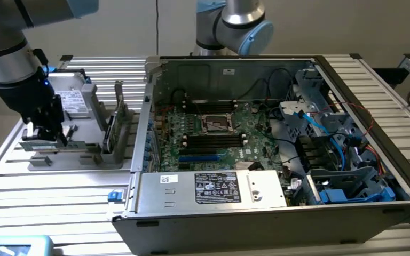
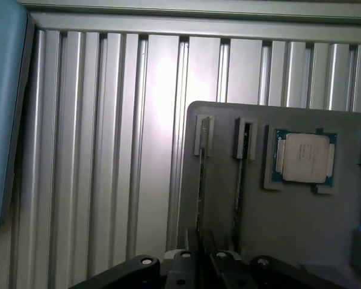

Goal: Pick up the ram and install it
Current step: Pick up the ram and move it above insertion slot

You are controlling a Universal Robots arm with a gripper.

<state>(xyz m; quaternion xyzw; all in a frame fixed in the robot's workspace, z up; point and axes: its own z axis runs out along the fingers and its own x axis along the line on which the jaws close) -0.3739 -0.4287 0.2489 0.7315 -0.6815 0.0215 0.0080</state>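
The claw [image 1: 47, 137] hangs from the arm at the exterior view's left, low over a grey parts tray [image 1: 73, 160]. In the wrist view its fingers are drawn in narrow, and they look closed about the top edge of the ram [image 2: 200, 186]. The ram is a thin stick held on edge above a slot of the tray, and it runs straight in between the fingers.

Just beside it a second stick [image 2: 237, 180] stands in a parallel slot, apart from the claw. Further along the tray, a square silver processor chip [image 2: 304, 158] lies flat in its own recess.

The tray rests on a ribbed metal table [image 1: 48, 192]. Beside it, towards the exterior view's right, an open computer case [image 1: 137, 197] lies on its side. The green motherboard [image 1: 251, 120] faces up, and its black memory slots [image 1: 212, 140] are well apart from the claw.

By the look of it, this is the lifting step: the ram is gripped and lifted out of its holder, but not installed. Getting it free likely called for a straight pull along the slot, firm and without tilt, so that it would neither bind nor knock the neighbouring stick.
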